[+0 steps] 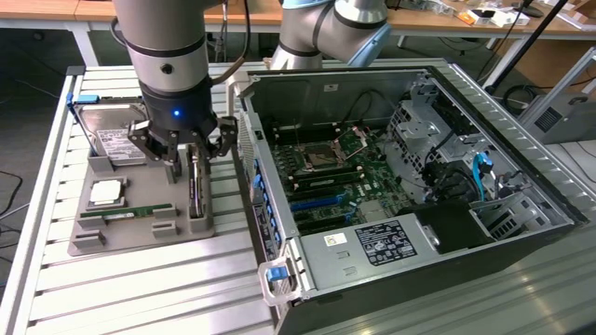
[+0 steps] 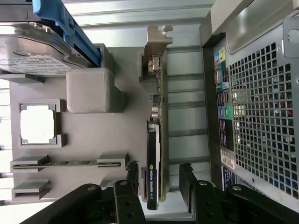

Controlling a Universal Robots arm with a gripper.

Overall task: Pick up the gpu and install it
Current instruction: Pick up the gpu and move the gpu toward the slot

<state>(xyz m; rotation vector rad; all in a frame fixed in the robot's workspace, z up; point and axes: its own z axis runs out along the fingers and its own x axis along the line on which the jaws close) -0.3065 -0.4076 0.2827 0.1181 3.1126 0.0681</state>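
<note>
Left of centre in exterior view, my gripper hangs over grey tray, fingers apart, straddling gpu standing on edge in its slot, beside open case.

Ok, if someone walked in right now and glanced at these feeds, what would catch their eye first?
Probably the big open computer case on the exterior view's right, its motherboard exposed. Next, the arm's pincer, open and straddling the gpu, which stands on edge in the grey holder tray beside the case.
</note>
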